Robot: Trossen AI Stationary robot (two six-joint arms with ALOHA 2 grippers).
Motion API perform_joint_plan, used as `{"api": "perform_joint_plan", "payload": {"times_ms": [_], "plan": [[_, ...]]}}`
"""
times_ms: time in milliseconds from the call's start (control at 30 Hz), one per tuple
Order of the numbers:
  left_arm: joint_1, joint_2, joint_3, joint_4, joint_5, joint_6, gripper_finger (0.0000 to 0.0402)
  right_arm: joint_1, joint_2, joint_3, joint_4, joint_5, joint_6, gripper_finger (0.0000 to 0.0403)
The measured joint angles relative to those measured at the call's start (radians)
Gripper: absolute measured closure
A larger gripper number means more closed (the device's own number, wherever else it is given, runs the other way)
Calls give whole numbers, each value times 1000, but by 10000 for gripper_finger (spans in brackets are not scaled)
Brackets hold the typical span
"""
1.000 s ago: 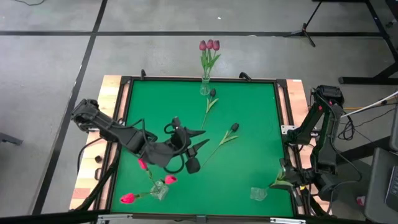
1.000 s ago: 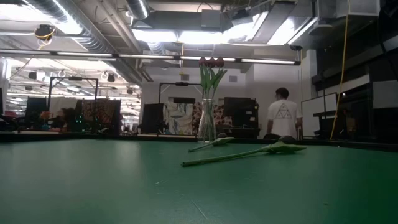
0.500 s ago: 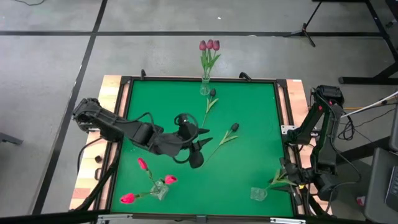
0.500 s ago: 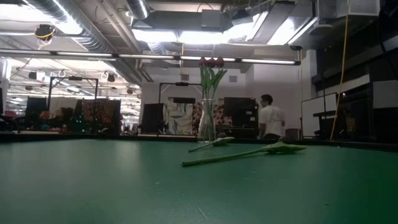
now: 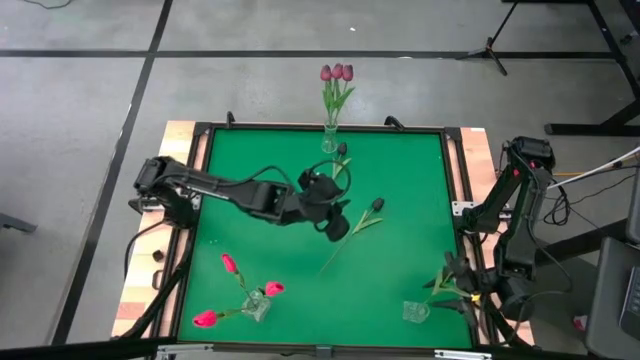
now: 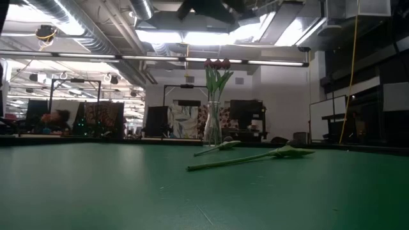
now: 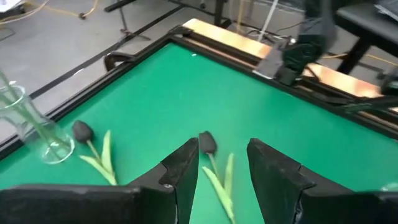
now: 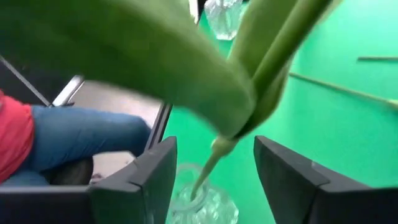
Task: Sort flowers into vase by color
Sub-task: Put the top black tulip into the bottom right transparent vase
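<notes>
Two near-black flowers lie flat on the green table: one (image 5: 352, 232) in the middle, one (image 5: 336, 165) near the far vase (image 5: 329, 140), which holds three mauve tulips (image 5: 337, 72). My left gripper (image 7: 221, 152) hovers part open to the left of the middle flower's dark head (image 7: 207, 143). A near-left vase (image 5: 256, 305) holds pink-red tulips (image 5: 228, 263). At the near right, my right gripper (image 8: 214, 168) stands open on either side of a green stem (image 8: 214, 152) whose lower end sits in a glass vase (image 8: 208, 205); its leaves (image 5: 443, 285) lean toward the gripper.
A raised dark frame (image 5: 452, 200) and wooden borders (image 5: 180, 170) edge the table. Between the near vases the green surface (image 5: 400, 170) is bare. Beyond the near edge, a person's jeans and red top (image 8: 37, 137) show in the right wrist view.
My left gripper has swung from the near-left middle of the table toward the far right, ending to the left of the head of the middle near-black flower. The flowers on the table have stayed where they were.
</notes>
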Motion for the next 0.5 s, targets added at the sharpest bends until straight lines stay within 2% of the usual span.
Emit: {"api": "perform_joint_plan", "payload": {"times_ms": [267,500], "plan": [[28,5,0,-2,2,-24,266,-21,-18,0,-37,-71,2,169],[37,22,0,-8,42,-24,266,-21,-145,0,-127,-131,27,169]]}}
